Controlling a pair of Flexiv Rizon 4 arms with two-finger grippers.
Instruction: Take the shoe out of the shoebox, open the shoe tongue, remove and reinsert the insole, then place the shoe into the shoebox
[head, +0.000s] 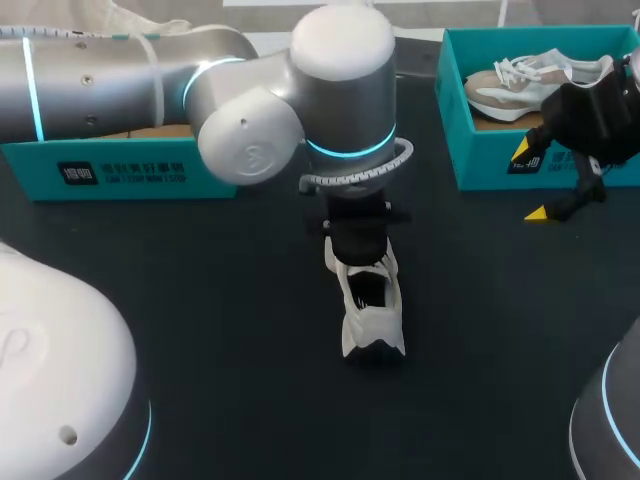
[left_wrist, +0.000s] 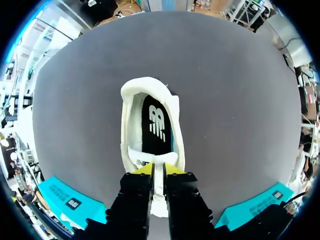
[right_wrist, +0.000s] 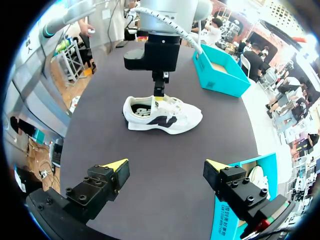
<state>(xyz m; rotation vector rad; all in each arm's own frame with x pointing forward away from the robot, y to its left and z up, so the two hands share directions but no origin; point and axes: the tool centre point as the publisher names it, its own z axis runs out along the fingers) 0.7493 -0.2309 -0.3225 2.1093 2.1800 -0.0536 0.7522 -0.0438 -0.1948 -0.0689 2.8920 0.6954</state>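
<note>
Left gripper (left_wrist: 159, 170) pinches the shoe tongue (left_wrist: 159, 199) — right gripper (right_wrist: 166, 166) spread.

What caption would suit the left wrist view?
Left hand pinching the tongue of a white sneaker standing on the dark table.

Bright, even light fell from overhead. Under the left gripper (left_wrist: 159, 171) the white shoe (head: 372, 318) cast only a faint shadow on the dark table (head: 220, 330); the left arm (head: 340, 45) glared pale, perhaps overexposed.
</note>
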